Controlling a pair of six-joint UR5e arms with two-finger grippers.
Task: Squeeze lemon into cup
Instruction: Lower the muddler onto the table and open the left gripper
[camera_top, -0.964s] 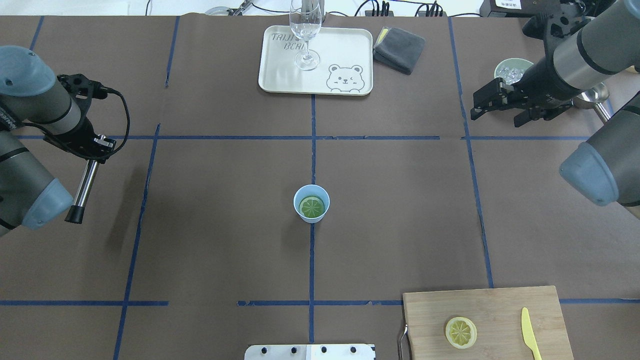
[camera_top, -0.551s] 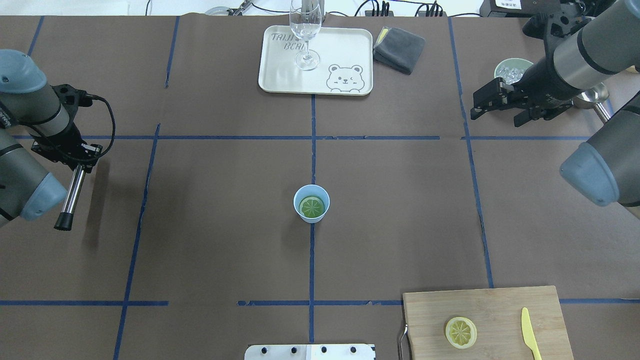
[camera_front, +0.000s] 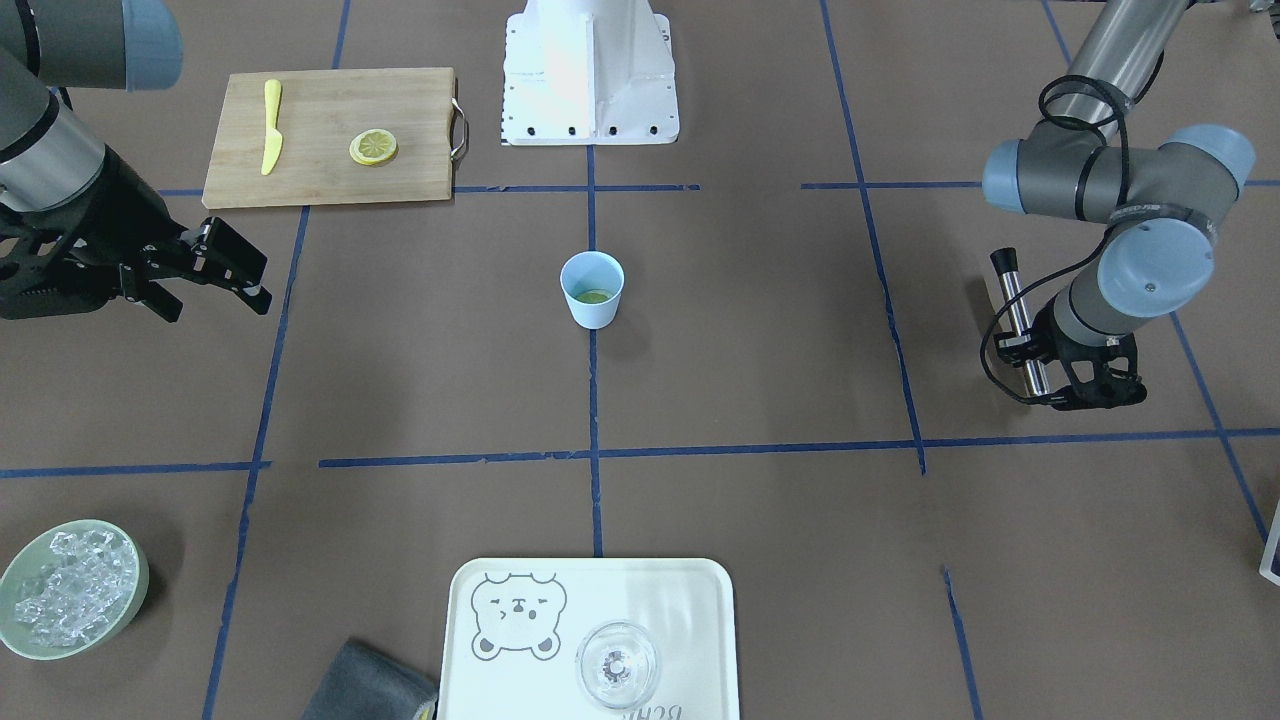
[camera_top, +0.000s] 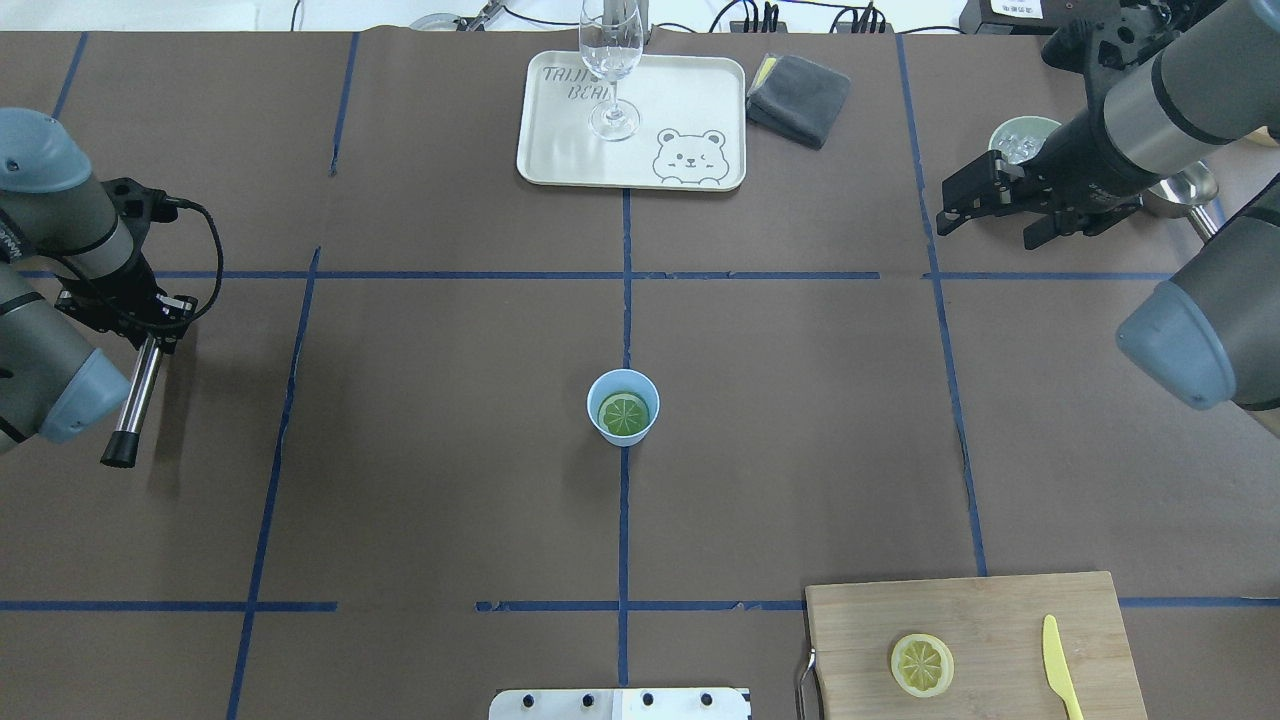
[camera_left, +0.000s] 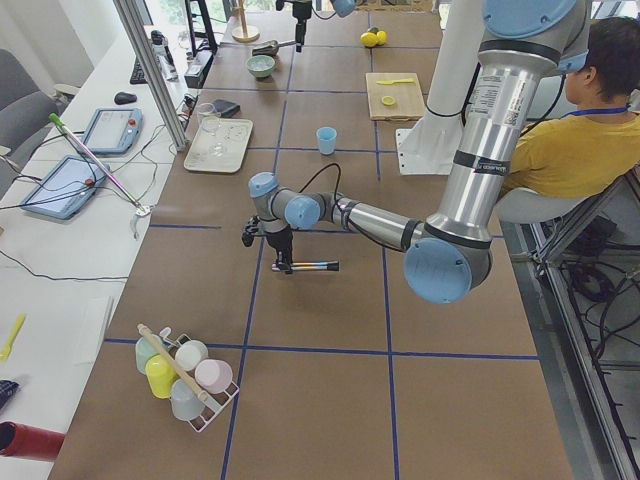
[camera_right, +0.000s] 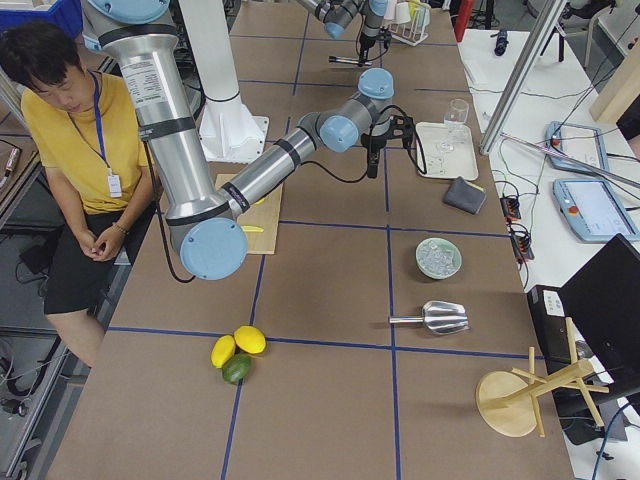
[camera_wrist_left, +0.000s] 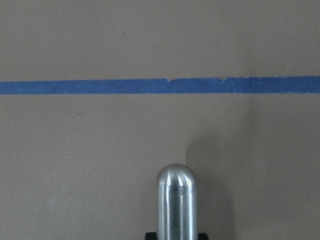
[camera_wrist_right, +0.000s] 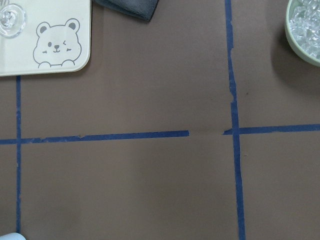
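The lemon (camera_top: 921, 664) is a yellow slice lying cut face up on the wooden cutting board (camera_top: 990, 610) at the near right; it also shows in the front view (camera_front: 373, 147). The light-blue cup (camera_top: 622, 406) stands upright at the table's middle with a green citrus slice inside; it shows in the front view too (camera_front: 591, 289). My left gripper (camera_top: 135, 305) is far to the cup's left, shut on a metal rod (camera_top: 135, 395) with a black tip. My right gripper (camera_top: 945, 210) hangs open and empty at the far right, well away from lemon and cup.
A white bear tray (camera_top: 690, 90) with a stemmed glass (camera_top: 610, 60) stands at the far middle, a grey cloth (camera_top: 798, 97) beside it. A pale-green bowl of ice (camera_front: 140, 580) and a metal scoop (camera_right: 440, 317) are far right. A yellow knife (camera_top: 1058, 665) lies on the board.
My left arm has drawn back to the left with the rod in its grip. My right gripper has stayed in place. The cup and lemon have not moved.
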